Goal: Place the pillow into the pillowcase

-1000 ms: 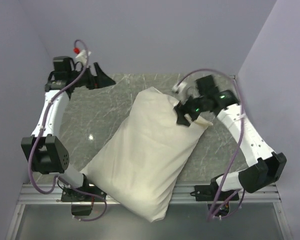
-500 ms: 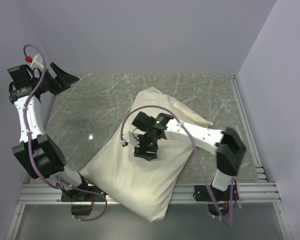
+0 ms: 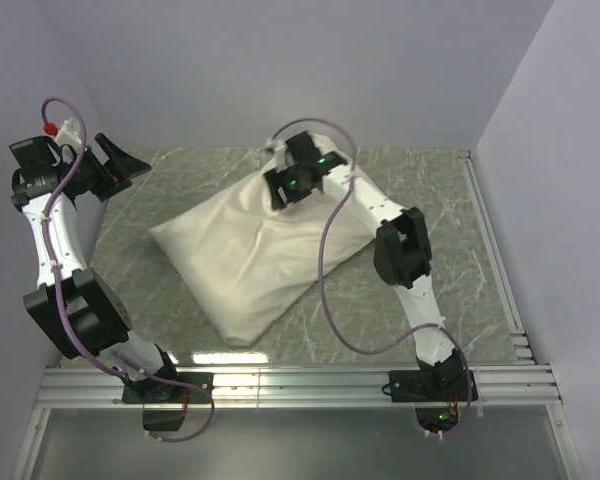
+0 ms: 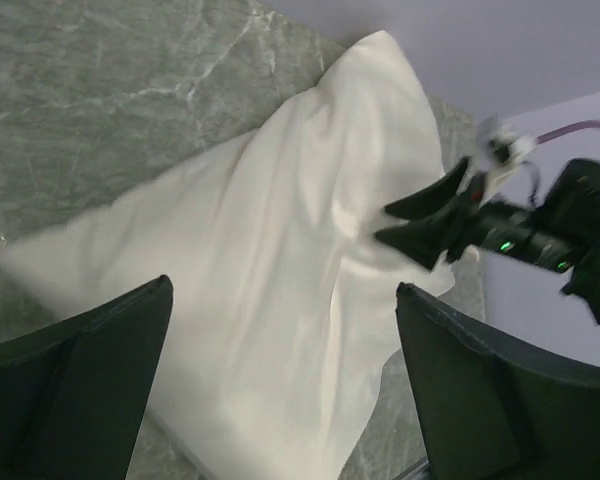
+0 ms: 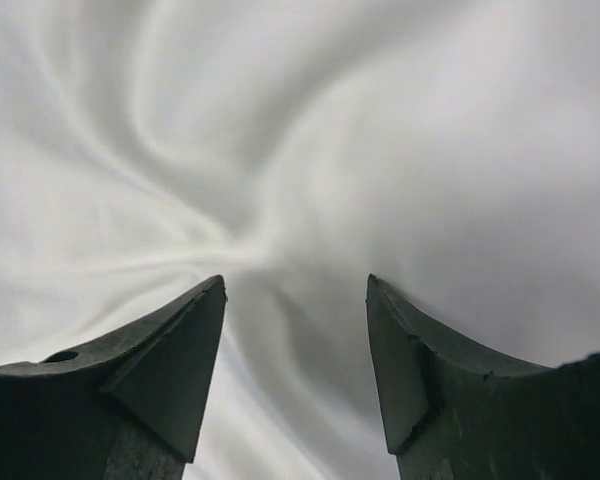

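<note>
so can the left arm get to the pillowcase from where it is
Probably yes. The left claw hangs open off the pillowcase's left side with only table between them, and the right claw sits on the far end, out of its way.

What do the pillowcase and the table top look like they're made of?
The pillowcase looks like thin woven cloth, probably cotton or a blend: cream, matte, with soft creases gathering at the right gripper. The table top looks like grey-green marble or a printed imitation: pale veins cross it, and glare near its front edge suggests a polished finish.
</note>
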`<state>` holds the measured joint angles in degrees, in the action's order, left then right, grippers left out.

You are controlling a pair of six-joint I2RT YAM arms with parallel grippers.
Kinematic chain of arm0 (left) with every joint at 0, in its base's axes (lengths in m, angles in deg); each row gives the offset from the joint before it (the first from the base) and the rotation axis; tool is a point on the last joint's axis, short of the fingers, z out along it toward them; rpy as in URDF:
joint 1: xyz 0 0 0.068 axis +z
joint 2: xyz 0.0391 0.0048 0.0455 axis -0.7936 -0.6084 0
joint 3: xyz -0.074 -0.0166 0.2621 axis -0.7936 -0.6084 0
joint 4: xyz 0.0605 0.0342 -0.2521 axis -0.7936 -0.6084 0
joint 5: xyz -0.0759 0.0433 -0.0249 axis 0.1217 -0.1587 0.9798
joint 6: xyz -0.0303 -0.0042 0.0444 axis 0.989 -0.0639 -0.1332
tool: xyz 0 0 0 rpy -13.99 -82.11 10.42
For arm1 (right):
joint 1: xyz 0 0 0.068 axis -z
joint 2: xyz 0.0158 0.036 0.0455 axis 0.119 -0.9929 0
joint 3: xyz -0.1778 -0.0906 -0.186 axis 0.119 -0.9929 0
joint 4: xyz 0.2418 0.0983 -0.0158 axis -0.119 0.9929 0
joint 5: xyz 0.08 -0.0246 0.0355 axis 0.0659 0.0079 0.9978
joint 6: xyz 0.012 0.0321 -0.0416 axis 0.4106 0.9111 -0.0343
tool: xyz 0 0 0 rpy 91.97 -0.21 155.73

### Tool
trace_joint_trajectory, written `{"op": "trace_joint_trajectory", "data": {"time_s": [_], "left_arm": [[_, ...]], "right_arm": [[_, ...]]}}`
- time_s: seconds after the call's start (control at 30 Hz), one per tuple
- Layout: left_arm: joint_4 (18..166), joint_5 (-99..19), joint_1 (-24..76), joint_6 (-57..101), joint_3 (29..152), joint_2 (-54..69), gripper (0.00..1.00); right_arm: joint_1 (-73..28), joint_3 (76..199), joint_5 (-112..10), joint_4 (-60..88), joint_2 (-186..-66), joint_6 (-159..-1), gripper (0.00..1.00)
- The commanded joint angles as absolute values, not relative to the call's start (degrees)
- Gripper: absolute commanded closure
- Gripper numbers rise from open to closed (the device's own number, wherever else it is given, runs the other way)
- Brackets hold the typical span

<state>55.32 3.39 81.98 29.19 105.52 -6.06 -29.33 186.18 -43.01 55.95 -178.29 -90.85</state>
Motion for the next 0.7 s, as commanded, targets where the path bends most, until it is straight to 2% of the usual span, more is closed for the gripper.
{"op": "trace_joint_trajectory", "data": {"time_s": [0.0, 0.07, 0.17, 0.2, 0.27, 0.4, 0.57, 0.67], "left_arm": [[52.0, -0.4, 82.3, 24.8, 105.5, -4.8, 0.01], [52.1, -1.0, 81.4, 23.9, 102.5, -4.6, 0.01], [51.4, -2.5, 78.4, 20.3, 98.9, -4.9, 0.01], [50.1, -2.5, 74.6, 18.9, 98.1, -5.2, 0.01], [48.9, -5.0, 70.6, 16.5, 96.5, -7.0, 0.02], [50.7, -8.4, 63.2, 18.1, 93.0, -9.4, 0.04], [52.8, -10.5, 62.2, 19.4, 91.1, -11.2, 0.04], [53.8, -11.2, 62.0, 20.0, 90.3, -11.9, 0.04]], "right_arm": [[-22.3, 190.0, -39.8, 51.4, -176.0, -78.9, 0.34], [-21.7, 176.2, -36.5, 47.0, -163.2, -81.5, 0.33], [-19.5, 164.9, -39.0, 40.2, -153.4, -84.6, 0.32], [-18.8, 162.2, -40.4, 40.3, -151.0, -85.8, 0.32], [-15.8, 161.7, -42.2, 43.1, -151.8, -88.8, 0.32], [-9.8, 162.2, -46.5, 45.6, -159.7, -90.9, 0.4], [-2.1, 160.8, -47.1, 46.3, -165.0, -91.2, 0.43], [0.4, 160.7, -46.5, 48.5, -167.1, -91.4, 0.49]]}}
